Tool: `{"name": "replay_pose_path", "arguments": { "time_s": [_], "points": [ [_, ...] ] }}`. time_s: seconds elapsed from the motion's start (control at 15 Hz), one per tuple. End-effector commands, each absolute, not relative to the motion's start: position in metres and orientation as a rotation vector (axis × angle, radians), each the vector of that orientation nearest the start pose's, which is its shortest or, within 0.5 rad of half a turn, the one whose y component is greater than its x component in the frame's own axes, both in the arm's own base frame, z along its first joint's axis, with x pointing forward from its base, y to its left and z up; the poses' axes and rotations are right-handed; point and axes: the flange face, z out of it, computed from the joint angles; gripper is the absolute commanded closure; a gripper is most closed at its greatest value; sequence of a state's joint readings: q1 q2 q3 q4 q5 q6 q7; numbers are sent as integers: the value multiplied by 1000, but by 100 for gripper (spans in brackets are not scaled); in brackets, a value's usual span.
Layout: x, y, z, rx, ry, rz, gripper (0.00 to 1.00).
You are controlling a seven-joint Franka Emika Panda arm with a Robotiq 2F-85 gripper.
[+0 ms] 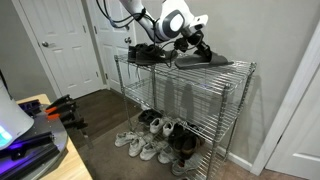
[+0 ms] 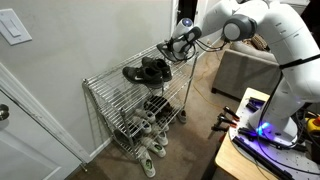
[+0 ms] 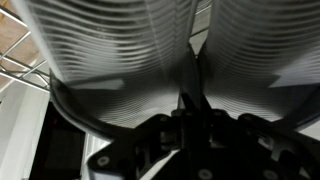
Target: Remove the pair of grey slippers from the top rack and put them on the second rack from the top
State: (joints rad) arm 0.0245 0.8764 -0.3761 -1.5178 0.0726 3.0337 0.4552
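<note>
The pair of grey slippers (image 1: 205,56) is at the far end of the top rack (image 1: 228,67), tilted under my gripper (image 1: 196,44). In the wrist view their ribbed light grey surfaces (image 3: 110,50) fill the picture on both sides of my gripper (image 3: 190,88). The fingers meet at the dark gap between the two slippers and look shut on them. The gripper also shows in an exterior view (image 2: 178,42) over the top rack (image 2: 105,85). The second rack from the top (image 1: 200,103) lies one level below.
A pair of black shoes (image 1: 145,52) sits on the top rack beside the slippers and also shows in an exterior view (image 2: 150,70). White sneakers (image 1: 135,140) and dark shoes (image 1: 180,140) lie low down. A white door (image 1: 65,45) and a wall stand behind.
</note>
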Motion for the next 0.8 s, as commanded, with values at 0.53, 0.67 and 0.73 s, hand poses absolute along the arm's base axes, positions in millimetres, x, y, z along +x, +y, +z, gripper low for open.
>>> {"name": "replay_pose_path", "arguments": {
  "time_s": [0.53, 0.67, 0.73],
  "points": [
    [673, -204, 376, -2977, 1043, -1123, 96],
    [667, -209, 387, -3034, 1049, -1094, 96],
    [664, -211, 390, -3068, 1046, -1074, 96]
  ]
}}
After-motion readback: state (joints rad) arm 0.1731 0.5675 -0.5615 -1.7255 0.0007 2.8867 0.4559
